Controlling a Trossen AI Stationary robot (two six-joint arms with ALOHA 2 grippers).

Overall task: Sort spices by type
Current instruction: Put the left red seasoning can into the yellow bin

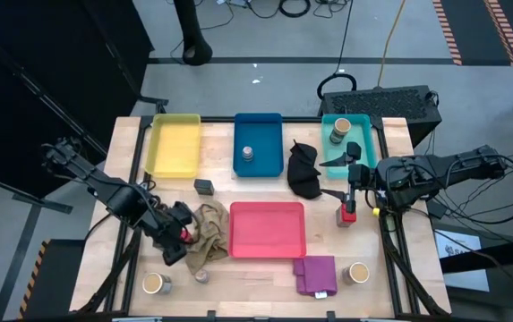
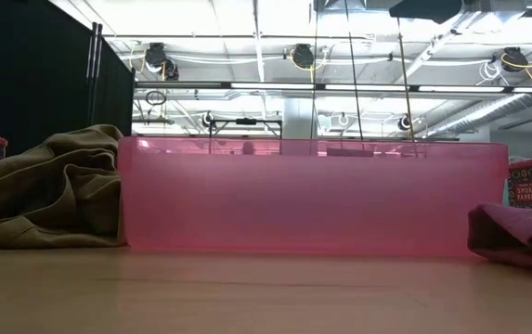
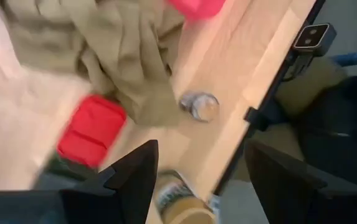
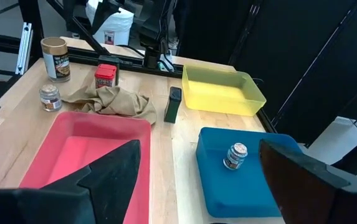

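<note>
- High view looks straight down over the translucent pink plastic tray (image 1: 267,229).
- Low view faces that tray's wall (image 2: 312,195) close up, level.
- Right wrist view also shares it (image 4: 78,155).

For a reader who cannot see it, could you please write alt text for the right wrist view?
A red tray, a blue tray holding a small silver tin, and an empty yellow tray sit on a wooden table.
</note>
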